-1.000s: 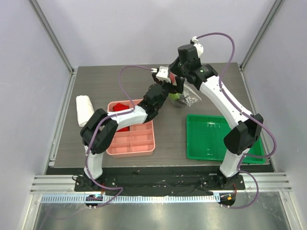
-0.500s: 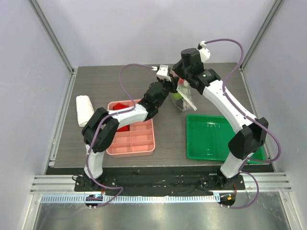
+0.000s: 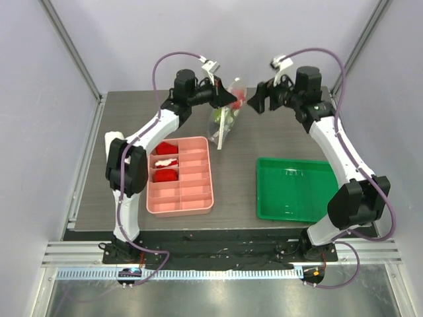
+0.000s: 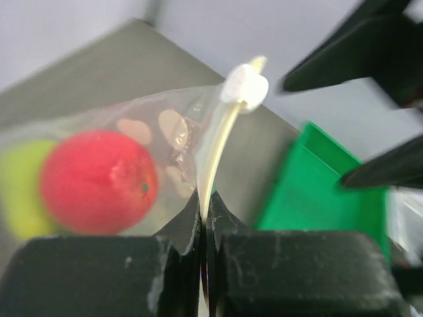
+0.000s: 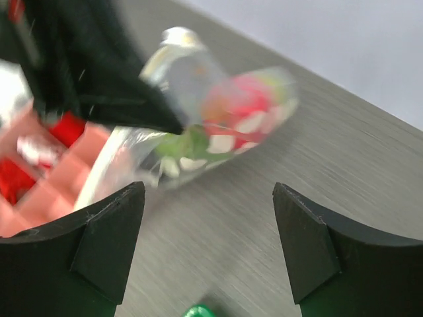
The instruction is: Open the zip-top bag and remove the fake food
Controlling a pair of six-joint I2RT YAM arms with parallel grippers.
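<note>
The zip-top bag (image 3: 223, 122), clear with white dots, hangs in the air over the back of the table. My left gripper (image 3: 227, 100) is shut on its top edge. In the left wrist view the jaws (image 4: 206, 206) pinch the zip strip below the white slider (image 4: 244, 82). Fake food shows inside: a red apple (image 4: 99, 181) and a yellow-green pear (image 4: 18, 188). My right gripper (image 3: 259, 101) stands open just right of the bag, apart from it. In the right wrist view the bag (image 5: 211, 125) hangs beyond the spread fingers (image 5: 109, 241), with red and green shapes blurred inside.
A pink divided tray (image 3: 195, 188) with red pieces in its left compartments lies at the front left. A green tray (image 3: 297, 191) lies at the front right. A white roll (image 3: 114, 142) lies at the left edge, partly behind the left arm.
The left gripper shut on the bag's top and lifted it up and back. The right gripper let go, opened wide and drew away to the right.
</note>
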